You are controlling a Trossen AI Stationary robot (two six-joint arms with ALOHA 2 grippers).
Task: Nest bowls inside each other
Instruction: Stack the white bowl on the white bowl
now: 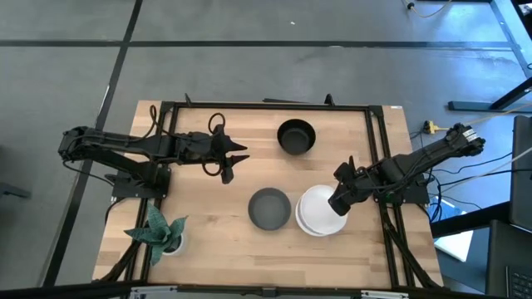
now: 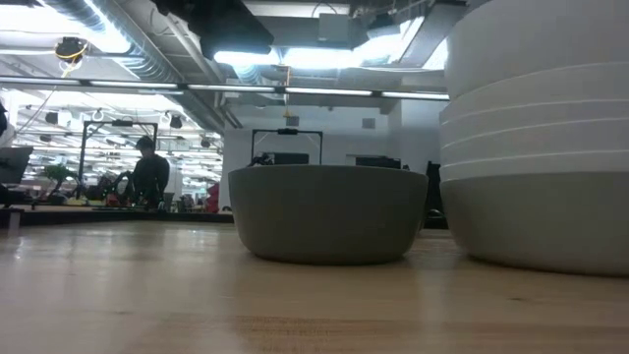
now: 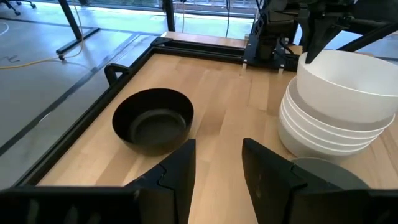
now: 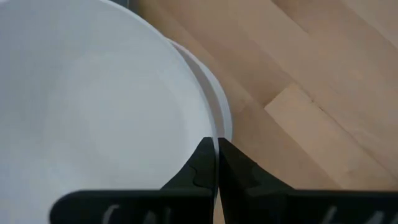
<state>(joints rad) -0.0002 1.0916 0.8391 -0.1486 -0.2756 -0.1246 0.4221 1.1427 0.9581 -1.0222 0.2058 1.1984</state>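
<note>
White bowl stack (image 1: 316, 209) near table's right edge, several white bowls already nested. Top white bowl (image 3: 348, 84) tilted, not yet seated, rim pinched by right gripper (image 1: 340, 202), fingers clenched on it. Just beside stack, dark grey bowl (image 1: 269, 208) alone. Glossy black bowl (image 1: 296, 136) well apart, toward far edge. Left gripper (image 1: 233, 158) over table's left-centre, fingers apart, holding nothing. Approx. most done; left: seat top bowl, then nest grey + black.
</note>
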